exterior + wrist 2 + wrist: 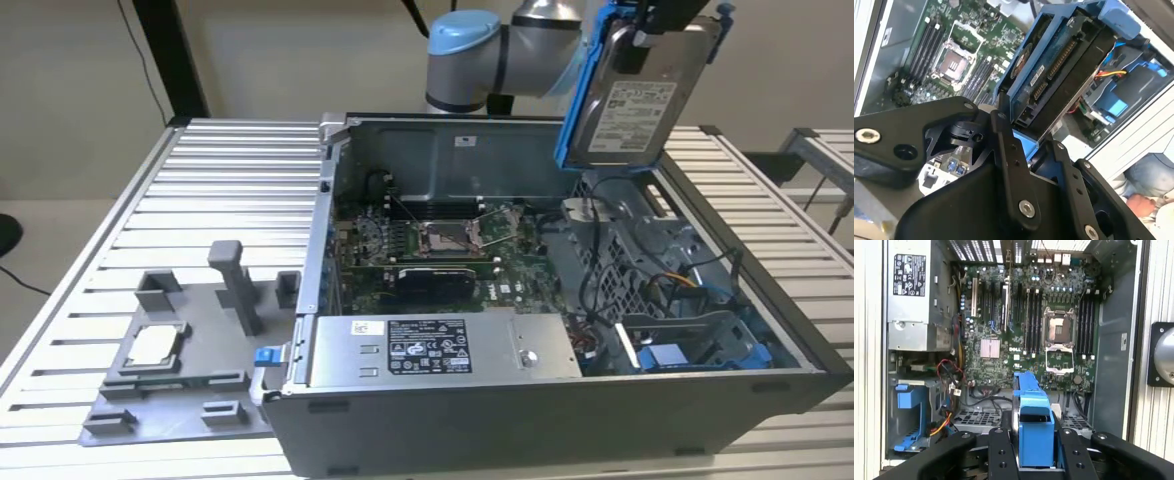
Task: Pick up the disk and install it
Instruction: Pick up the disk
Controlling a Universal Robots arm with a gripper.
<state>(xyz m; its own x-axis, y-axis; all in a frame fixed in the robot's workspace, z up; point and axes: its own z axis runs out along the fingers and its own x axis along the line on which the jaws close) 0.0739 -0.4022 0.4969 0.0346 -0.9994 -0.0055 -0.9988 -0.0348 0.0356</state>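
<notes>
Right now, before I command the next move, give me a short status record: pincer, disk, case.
pincer: shut on the silver-grey rectangular disk in its blue plastic carrier
disk position: held in the air above the open grey metal computer case
disk installed: not yet
case interior: green motherboard exposed

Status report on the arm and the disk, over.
Gripper shut on the disk. Disk aloft above the open computer case, not yet seated. Loose cables lie beside the blue drive bay.
</notes>
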